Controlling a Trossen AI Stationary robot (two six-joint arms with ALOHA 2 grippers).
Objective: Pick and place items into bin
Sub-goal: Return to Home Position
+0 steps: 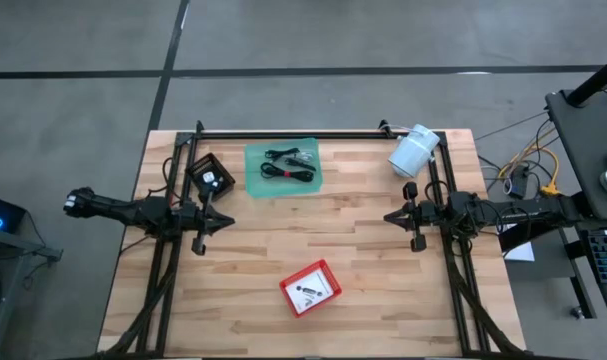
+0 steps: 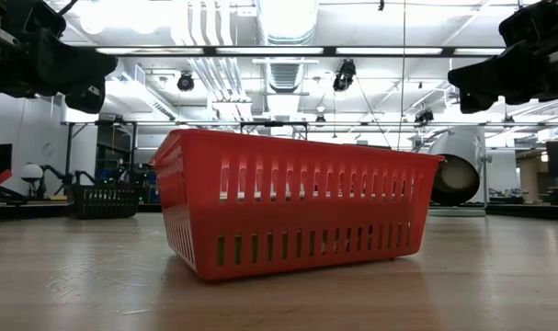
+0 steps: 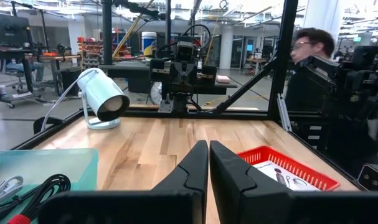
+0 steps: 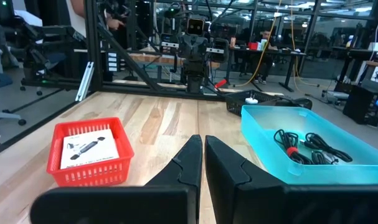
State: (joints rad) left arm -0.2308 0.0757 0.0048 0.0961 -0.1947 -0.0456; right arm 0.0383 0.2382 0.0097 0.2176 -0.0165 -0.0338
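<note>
Hidden and cut-off parts around the bins

In the low view the red bin (image 2: 297,207) shows only its slotted wall, so whatever lies inside is hidden, and its corner covers one side of the white cylinder (image 2: 458,170) behind it. The left arm (image 2: 39,55) and right arm (image 2: 518,64) are cut off by the upper corners there. From above, the white card (image 1: 313,290) in the red bin carries dark marks too small to read, and the contents of the black bin (image 1: 211,178) cannot be made out. In the left wrist view the teal bin (image 3: 45,168) and its black cables (image 3: 36,193) run off the picture's edge, and a person (image 3: 313,56) beyond the surface is blurred.
</note>
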